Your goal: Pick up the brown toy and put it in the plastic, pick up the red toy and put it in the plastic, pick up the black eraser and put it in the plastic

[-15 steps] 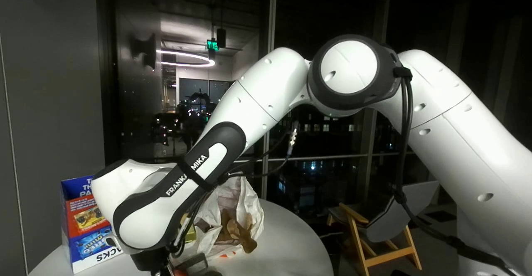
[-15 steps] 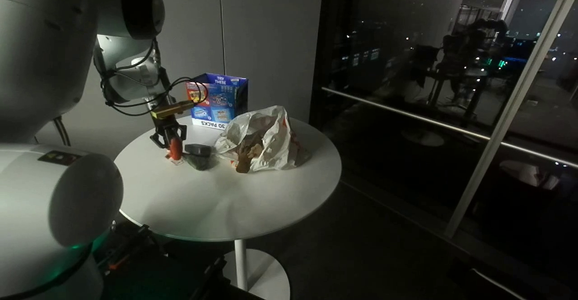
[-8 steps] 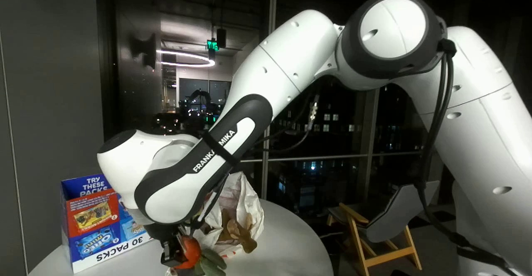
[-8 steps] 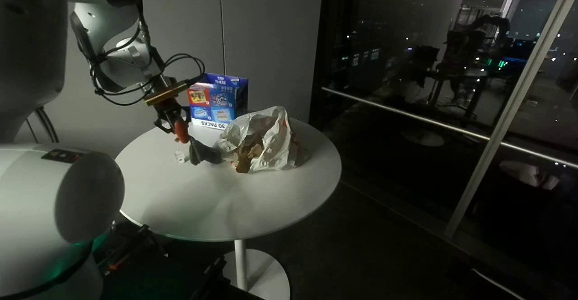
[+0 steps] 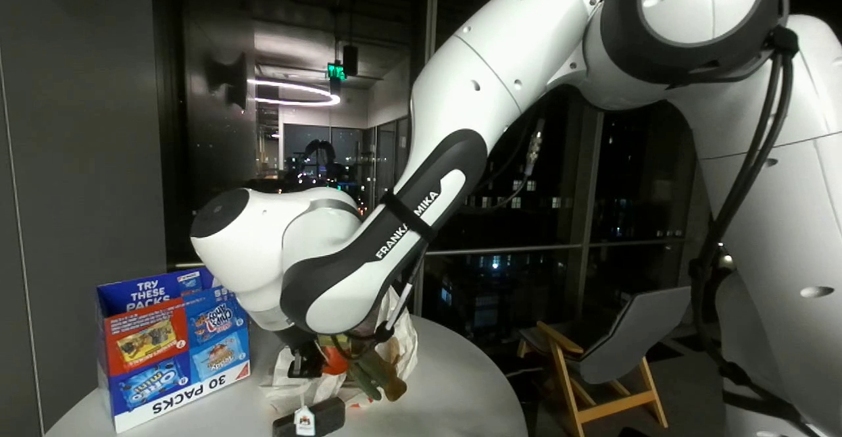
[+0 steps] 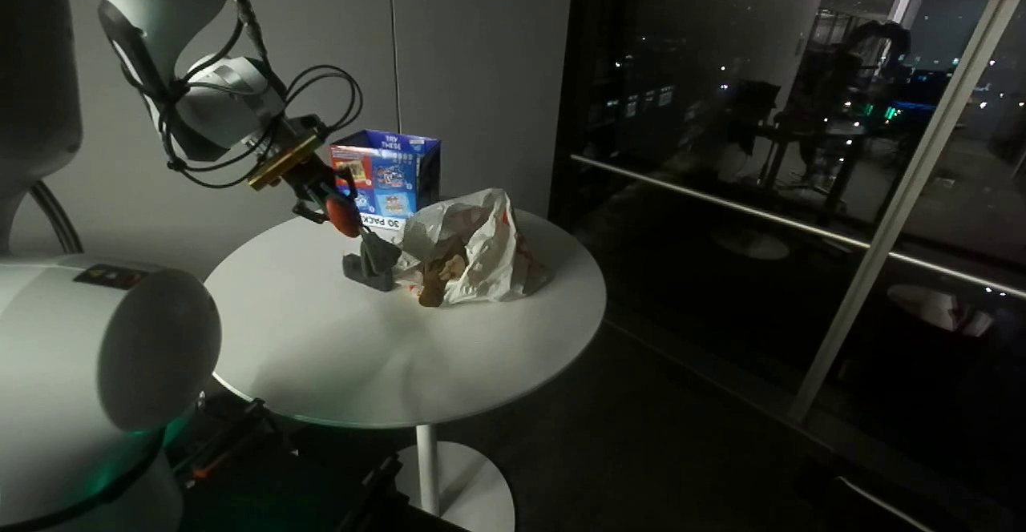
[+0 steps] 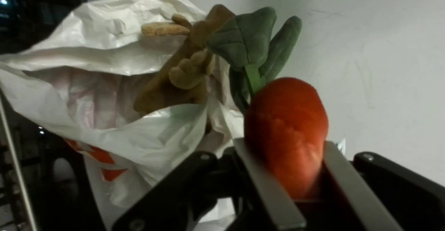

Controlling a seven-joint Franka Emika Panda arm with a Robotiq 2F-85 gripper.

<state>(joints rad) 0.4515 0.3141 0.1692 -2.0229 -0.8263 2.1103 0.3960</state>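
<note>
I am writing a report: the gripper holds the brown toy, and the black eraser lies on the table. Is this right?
No: the gripper holds the red toy, not the brown toy, as the wrist view shows; the rest stands.

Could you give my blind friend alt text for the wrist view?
A robot gripper pinches a red toy with green leaves over a pale table. On the picture's left, a brown toy lies partly inside a white plastic bag.
</note>
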